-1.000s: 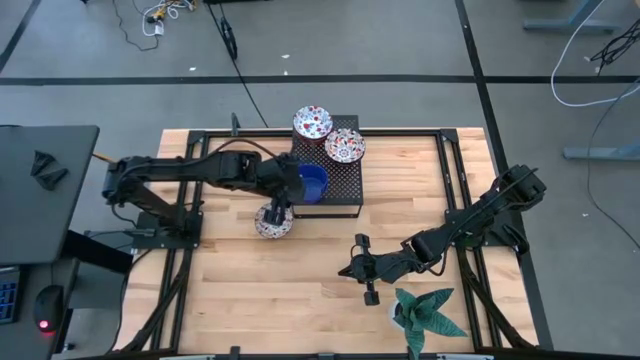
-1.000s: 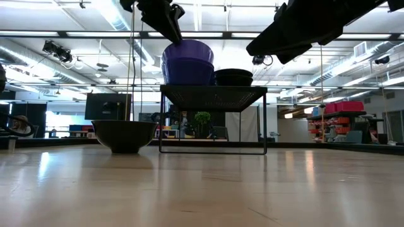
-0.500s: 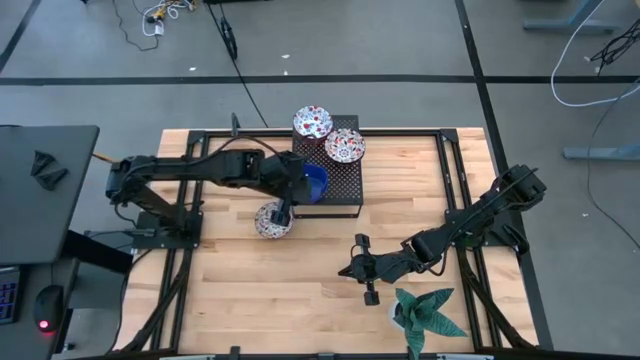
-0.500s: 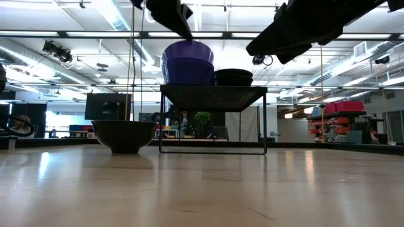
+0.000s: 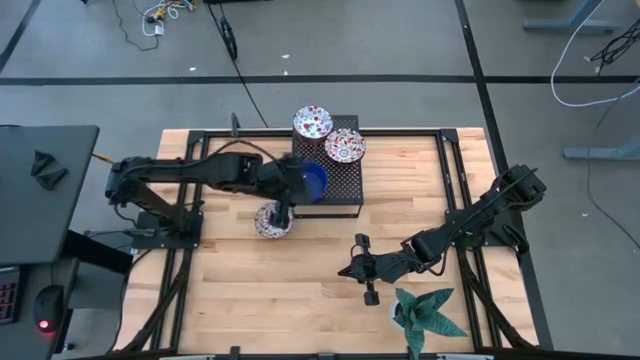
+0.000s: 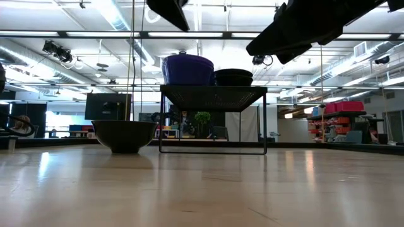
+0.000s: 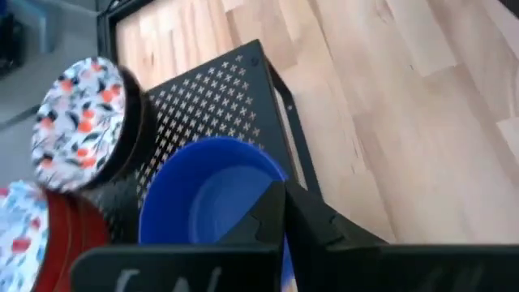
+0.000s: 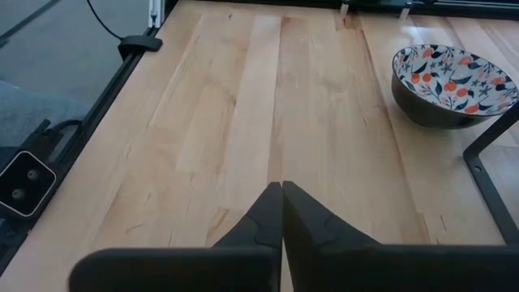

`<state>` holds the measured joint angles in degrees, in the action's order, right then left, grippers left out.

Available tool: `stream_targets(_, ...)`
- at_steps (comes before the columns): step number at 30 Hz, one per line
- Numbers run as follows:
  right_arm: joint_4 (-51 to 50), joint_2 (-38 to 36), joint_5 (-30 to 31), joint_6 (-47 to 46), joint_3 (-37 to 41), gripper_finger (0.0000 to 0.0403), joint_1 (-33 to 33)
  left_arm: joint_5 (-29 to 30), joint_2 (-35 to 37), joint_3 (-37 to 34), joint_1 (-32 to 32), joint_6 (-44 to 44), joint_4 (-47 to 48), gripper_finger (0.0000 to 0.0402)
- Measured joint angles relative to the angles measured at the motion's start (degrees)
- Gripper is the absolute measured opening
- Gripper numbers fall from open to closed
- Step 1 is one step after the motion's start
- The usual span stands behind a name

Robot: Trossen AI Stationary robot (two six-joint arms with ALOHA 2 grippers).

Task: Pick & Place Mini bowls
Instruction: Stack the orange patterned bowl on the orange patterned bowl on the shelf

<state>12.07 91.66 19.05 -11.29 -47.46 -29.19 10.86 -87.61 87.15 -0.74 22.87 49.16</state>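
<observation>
A glossy blue mini bowl (image 5: 314,180) (image 7: 203,203) (image 6: 187,69) sits on the near left corner of a black perforated stand (image 5: 340,185). Two flower-patterned mini bowls (image 5: 312,123) (image 5: 345,146) rest farther back on the stand. Another patterned bowl (image 5: 272,221) (image 8: 454,77) stands on the table, left of the stand. My left gripper (image 5: 297,186) (image 7: 280,191) (image 6: 183,25) is shut above the blue bowl's left rim; the low view shows a gap between them. My right gripper (image 5: 347,270) (image 8: 281,185) hangs shut above bare wood at the near right.
A potted green plant (image 5: 426,312) stands at the table's near right, close by my right gripper, in front and to the right of it. A black frame rail (image 5: 440,170) runs around the wooden top. Bare wood (image 5: 300,290) lies near the front edge, left of the plant.
My left gripper has shut at the blue bowl's rim and then risen a little, away from it. The blue bowl's top rim now stands lower on the stand than a second ago, when two blue rims showed one above the other.
</observation>
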Motion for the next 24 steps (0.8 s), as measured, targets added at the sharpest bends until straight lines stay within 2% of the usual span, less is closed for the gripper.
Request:
stream_targets(3, -0.1, 0.0, 0.0, 0.0, 0.0, 0.0008, 0.0, 2.4, 0.7, 1.9, -2.5, -4.0, 7.1, 0.0011)
stream_targets(6, -0.2, 0.0, 0.0, 0.0, 0.0, 0.0008, 0.0, 2.4, 2.0, 2.0, -5.0, -8.5, 13.6, 0.0004)
stream_targets(10, -0.2, 0.0, 0.0, 0.0, 0.0, 0.0009, 0.0, 2.4, 4.3, -2.6, -8.2, -16.0, 16.3, 0.0007)
stream_targets(17, 0.7, 0.0, 0.0, 0.8, 0.0, 0.0009, 0.0, 2.5, 9.9, -19.5, -14.9, -28.7, 8.0, 0.0005)
stream_targets(24, 2.2, 0.0, 0.0, 2.4, 0.0, 0.0009, 0.7, 0.6, 11.1, -36.9, -19.2, -39.5, -14.3, 0.0023)
